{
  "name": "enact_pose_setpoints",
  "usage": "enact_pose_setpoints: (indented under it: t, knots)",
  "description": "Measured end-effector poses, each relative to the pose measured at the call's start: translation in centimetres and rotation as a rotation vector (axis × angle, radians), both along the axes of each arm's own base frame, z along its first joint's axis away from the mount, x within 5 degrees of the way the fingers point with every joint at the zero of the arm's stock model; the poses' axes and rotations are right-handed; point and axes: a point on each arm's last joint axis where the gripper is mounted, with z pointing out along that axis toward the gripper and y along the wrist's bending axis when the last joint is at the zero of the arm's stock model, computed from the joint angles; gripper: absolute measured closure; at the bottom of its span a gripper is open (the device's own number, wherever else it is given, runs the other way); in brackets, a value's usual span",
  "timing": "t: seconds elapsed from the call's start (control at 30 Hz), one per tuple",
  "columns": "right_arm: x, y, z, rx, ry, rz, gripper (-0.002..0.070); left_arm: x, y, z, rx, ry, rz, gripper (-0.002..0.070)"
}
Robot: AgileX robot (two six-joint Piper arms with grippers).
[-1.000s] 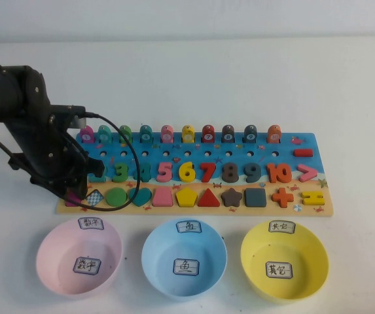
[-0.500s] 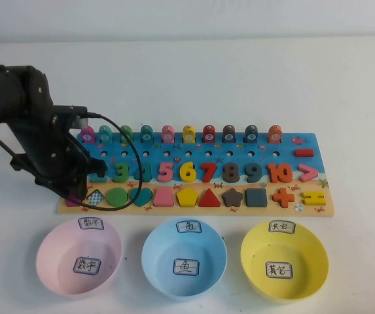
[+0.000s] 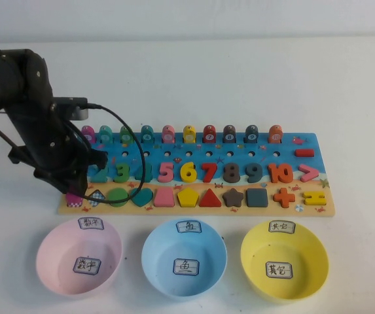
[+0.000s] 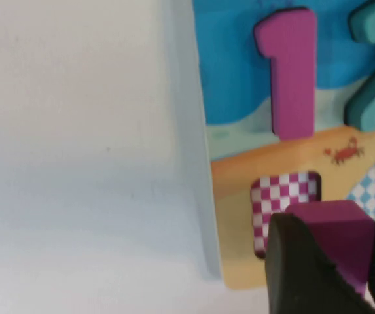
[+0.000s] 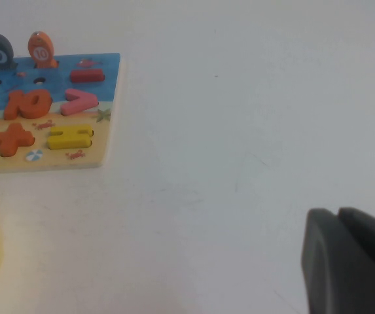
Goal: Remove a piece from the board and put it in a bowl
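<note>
Since a second ago the left arm has risen slightly, its claw [image 4: 331, 261] lifting the magenta-pink rectangular block [image 4: 336, 232] out of its checkered recess [image 4: 275, 196], at the board's [image 3: 239, 210] nine o'clock end. The claw pinches the block between dark fingers [image 4: 298, 268], pointing steeply down. The yellow bowl [image 3: 284, 260] sits on the bench at five o'clock. The right claw [image 5: 351, 261] rests pressed together, away from the board.
</note>
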Motion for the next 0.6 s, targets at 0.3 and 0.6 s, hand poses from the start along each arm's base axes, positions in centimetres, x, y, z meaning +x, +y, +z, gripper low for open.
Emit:
enact_pose_setpoints:
  t: [0.3, 0.6]
  knots:
    - [0.0, 0.0, 0.0, 0.0, 0.0, 0.0, 0.0694, -2.9, 0.6, 6.9, -0.025, -0.124, -0.004, 0.0485]
    - [0.0, 0.0, 0.0, 0.0, 0.0, 0.0, 0.0694, -12.0, 2.5, 10.3, -0.036, -0.178, -0.005, 0.0486]
